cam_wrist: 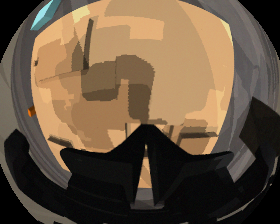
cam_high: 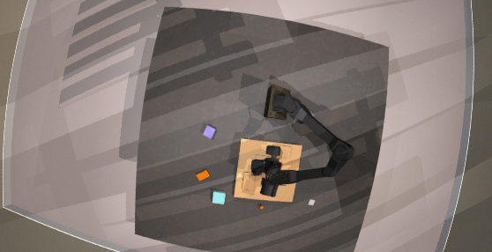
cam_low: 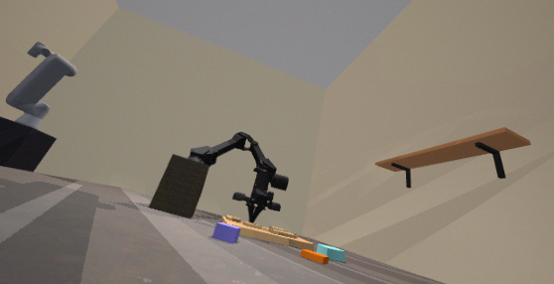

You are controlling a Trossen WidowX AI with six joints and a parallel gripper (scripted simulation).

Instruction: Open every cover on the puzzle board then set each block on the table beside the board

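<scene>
The tan puzzle board (cam_high: 287, 194) (cam_low: 278, 238) (cam_wrist: 191, 55) lies flat on the dark table. Low, board-coloured covers show on it, one cover (cam_high: 249, 183) at its lower left in the top view; shadows and the arm obscure how far each stands open. My gripper (cam_low: 252, 219) (cam_wrist: 146, 126) is shut and empty, pointing down just above the board; the arm hides its tips in the top view. A purple block (cam_high: 209, 131) (cam_low: 226, 232), an orange block (cam_high: 203, 175) (cam_low: 314, 256) and a cyan block (cam_high: 219, 197) (cam_low: 331, 252) (cam_wrist: 44, 15) rest on the table, clear of the board.
A tiny orange piece (cam_high: 261, 207) (cam_wrist: 32, 111) lies close to the board's lower edge in the top view, and a small white piece (cam_high: 311, 203) lies off its lower right corner. The arm's dark pedestal (cam_high: 274, 112) (cam_low: 181, 186) stands beyond the board's upper edge.
</scene>
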